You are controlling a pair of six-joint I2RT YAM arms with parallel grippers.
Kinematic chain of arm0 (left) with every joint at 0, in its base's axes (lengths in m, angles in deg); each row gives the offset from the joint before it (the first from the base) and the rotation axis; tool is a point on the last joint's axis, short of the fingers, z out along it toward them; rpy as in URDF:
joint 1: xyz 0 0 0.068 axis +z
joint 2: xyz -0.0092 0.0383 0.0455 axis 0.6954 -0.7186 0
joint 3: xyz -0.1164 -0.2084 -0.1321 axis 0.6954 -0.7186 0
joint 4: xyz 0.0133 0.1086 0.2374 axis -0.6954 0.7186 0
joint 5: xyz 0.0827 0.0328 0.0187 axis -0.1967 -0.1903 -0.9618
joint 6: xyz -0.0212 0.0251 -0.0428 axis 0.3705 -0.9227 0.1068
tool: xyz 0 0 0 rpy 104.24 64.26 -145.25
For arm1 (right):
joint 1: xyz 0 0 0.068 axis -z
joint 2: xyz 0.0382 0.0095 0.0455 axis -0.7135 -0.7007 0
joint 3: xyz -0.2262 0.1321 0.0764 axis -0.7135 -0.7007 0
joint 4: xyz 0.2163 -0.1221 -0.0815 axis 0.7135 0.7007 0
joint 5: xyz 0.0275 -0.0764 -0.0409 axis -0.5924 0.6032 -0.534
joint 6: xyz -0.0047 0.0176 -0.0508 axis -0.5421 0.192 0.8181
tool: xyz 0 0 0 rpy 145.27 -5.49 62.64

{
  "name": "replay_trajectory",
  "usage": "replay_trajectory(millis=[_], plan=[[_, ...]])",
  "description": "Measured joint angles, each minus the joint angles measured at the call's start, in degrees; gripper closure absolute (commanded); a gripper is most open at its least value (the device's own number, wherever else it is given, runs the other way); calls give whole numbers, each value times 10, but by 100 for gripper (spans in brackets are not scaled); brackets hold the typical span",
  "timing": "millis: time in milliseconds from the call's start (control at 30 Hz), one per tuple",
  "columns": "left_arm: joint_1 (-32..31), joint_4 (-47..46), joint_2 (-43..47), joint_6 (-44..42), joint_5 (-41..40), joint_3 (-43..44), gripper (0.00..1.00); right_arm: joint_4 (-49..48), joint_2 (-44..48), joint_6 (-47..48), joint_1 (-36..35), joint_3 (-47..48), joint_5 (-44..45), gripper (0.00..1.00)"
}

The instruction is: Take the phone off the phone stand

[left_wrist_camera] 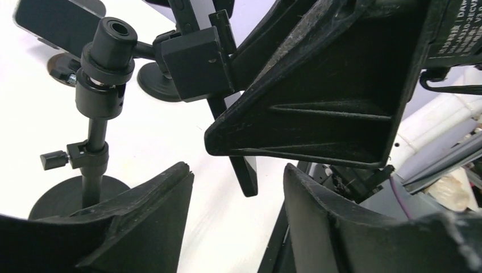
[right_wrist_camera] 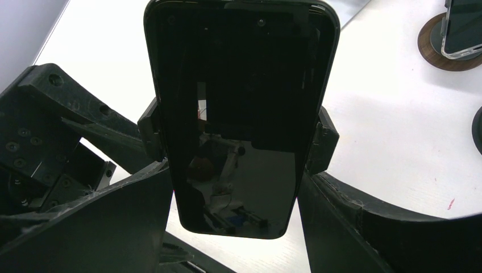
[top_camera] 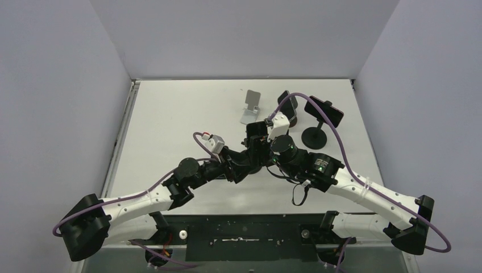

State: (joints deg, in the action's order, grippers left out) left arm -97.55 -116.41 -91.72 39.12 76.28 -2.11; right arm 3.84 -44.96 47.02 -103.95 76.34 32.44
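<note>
I'm pinching glossy black slab phone point(right_wrist_camera: 241, 114) edge-to-edge in right jaws — left jaws hanging half-open, empty — should be bracing black pole-and-clamp stand point(left_wrist_camera: 104, 85) before lifting.

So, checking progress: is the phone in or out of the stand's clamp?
In: the phone sits between the clamp arms, which press both its long edges.

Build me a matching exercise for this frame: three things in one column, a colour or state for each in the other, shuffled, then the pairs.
Things:
1. centre phone
2. silver stand
3. arm cable

States:
A. purple
B. clamped at both sides
C. holds no phone

Pairs: 1-B, 2-C, 3-A
</note>
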Motion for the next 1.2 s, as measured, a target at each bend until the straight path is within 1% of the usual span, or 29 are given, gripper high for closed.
replay_trajectory(millis=[67,167,467,500,533,600,700,733,867,900,933,1200], plan=[[-6,0,-2,-4,-15,0,53,1,0,-2,0,0,1,29],[-12,-2,-3,-5,-35,0,57,2,0,-3,0,0,2,29],[-24,-28,-25,1,-60,0,59,3,0,-11,0,1,3,29],[-27,-29,-28,2,-61,0,60,3,0,-11,0,1,3,28],[-29,-29,-31,4,-61,0,63,3,0,-13,0,1,3,28],[-32,-30,-37,7,-63,0,72,3,0,-14,0,1,4,28],[-36,-33,-39,9,-63,0,83,4,0,-15,0,1,5,24],[-37,-34,-39,10,-64,0,86,4,-1,-15,0,1,6,22],[-39,-33,-41,11,-68,0,100,6,-1,-18,0,2,8,4],[-38,-32,-43,11,-71,0,100,7,-1,-18,0,2,8,1],[-38,-32,-45,13,-72,0,100,7,-1,-18,0,3,8,0],[-39,-43,-52,21,-83,0,100,35,21,-22,3,18,6,0]])
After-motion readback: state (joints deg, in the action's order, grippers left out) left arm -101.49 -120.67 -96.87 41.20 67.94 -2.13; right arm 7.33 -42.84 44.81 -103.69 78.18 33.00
